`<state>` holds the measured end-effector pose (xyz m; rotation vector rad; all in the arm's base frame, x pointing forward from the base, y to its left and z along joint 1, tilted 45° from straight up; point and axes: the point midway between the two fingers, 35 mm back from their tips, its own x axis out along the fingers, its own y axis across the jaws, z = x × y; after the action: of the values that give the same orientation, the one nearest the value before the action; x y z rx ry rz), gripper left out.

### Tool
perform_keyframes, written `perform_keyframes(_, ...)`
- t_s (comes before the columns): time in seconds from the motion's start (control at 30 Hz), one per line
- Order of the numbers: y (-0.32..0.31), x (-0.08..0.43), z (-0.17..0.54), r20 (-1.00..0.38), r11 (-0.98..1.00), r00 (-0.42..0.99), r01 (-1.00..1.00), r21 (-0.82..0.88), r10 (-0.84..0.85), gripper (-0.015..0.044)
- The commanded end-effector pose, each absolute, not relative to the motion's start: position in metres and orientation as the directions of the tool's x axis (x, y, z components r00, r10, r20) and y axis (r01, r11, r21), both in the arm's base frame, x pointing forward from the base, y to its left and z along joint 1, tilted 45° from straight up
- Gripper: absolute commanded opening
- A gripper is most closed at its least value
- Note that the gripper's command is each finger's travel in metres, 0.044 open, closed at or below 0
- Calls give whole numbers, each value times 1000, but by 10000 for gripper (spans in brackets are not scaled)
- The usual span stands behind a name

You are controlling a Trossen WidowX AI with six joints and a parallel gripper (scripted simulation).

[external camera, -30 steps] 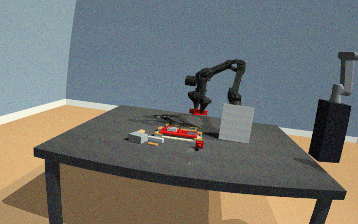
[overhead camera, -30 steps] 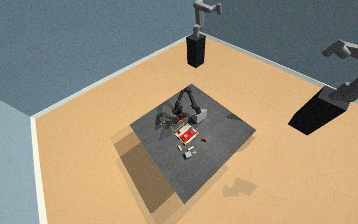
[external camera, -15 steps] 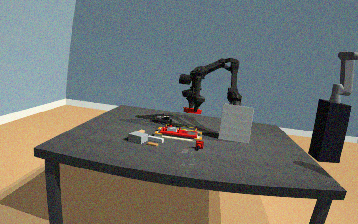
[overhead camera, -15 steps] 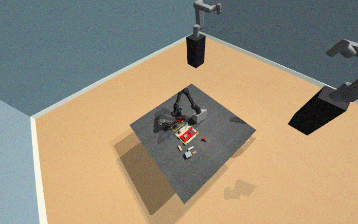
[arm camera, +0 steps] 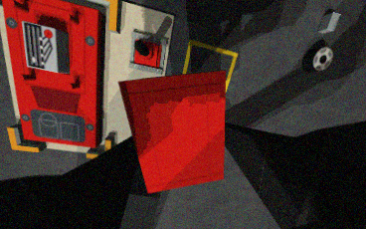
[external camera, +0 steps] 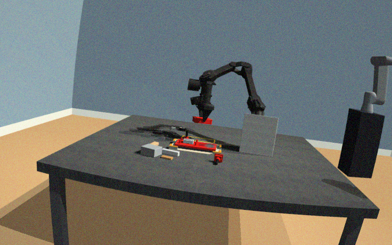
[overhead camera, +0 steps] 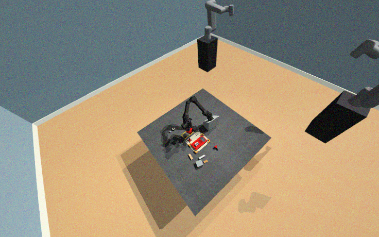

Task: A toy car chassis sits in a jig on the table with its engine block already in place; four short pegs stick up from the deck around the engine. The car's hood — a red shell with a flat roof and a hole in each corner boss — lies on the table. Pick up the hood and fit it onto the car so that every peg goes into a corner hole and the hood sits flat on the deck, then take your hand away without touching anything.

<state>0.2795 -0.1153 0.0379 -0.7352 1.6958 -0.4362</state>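
Observation:
The red hood (overhead camera: 190, 130) (external camera: 198, 120) (arm camera: 184, 134) is held in the air behind the car, its flat roof facing the wrist camera. My gripper (arm camera: 180, 133) is shut on it, with the dark fingers at its two sides. The red chassis (overhead camera: 204, 139) (external camera: 205, 146) (arm camera: 91, 62) sits in the cream jig (external camera: 192, 150) (arm camera: 116, 100) with orange corner guides. The engine block (overhead camera: 196, 144) (external camera: 188, 141) (arm camera: 42, 47) stands in the deck, with short pegs around it. In the wrist view the chassis is left of the hood. The hood's corner holes are hidden.
A yellow outline (arm camera: 211, 48) lies beside the jig. A dark post (external camera: 186, 132) stands up near it. A tall grey panel (overhead camera: 211, 123) (external camera: 259, 133) stands to the right. A red-black part (overhead camera: 215, 147) (external camera: 218, 157), grey block (overhead camera: 199, 163) (external camera: 151, 150), white bar (external camera: 171, 152) and wheel (arm camera: 322, 58) lie around.

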Motion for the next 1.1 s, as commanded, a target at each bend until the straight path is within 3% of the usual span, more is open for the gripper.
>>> perform_keyframes(0.0,-105,289,26,-733,741,-129,-209,-639,-668,0)
perform_keyframes(1.07,-6,333,-87,-713,712,-137,67,-699,-687,0)
